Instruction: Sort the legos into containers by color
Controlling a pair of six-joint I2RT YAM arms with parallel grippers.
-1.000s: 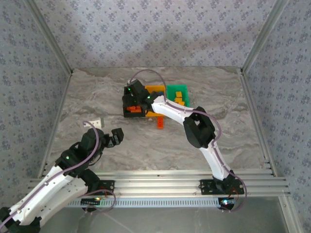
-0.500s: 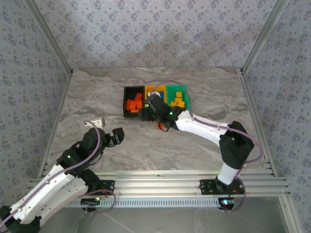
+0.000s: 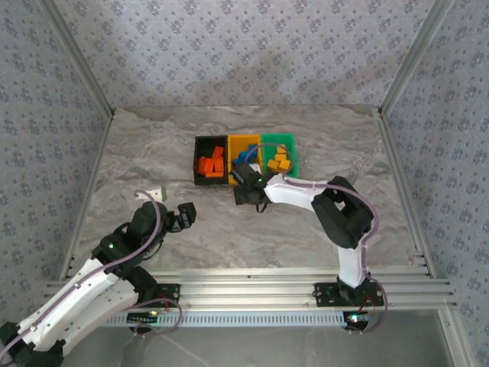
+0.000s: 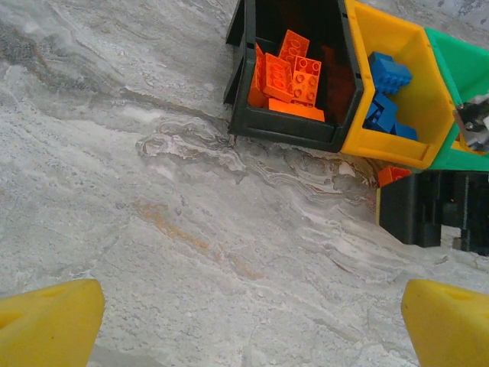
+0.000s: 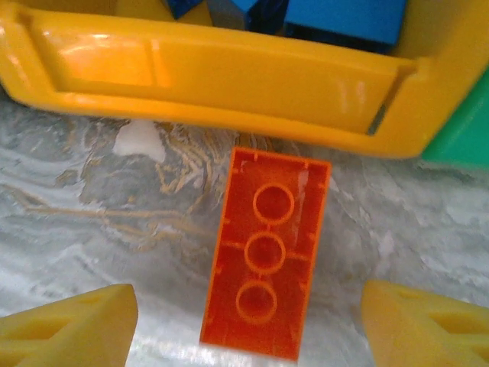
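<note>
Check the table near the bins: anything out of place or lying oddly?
Yes. One orange brick lies on the table just outside the yellow bin, underside up, hollow tubes showing. The other orange bricks sit in the black bin. The right gripper hovers over the stray one, jaws open.

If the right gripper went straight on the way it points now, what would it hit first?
Likely the red-orange brick lying underside up on the table, between the open fingers of the right gripper, short of the yellow bin; depth is unclear.
</note>
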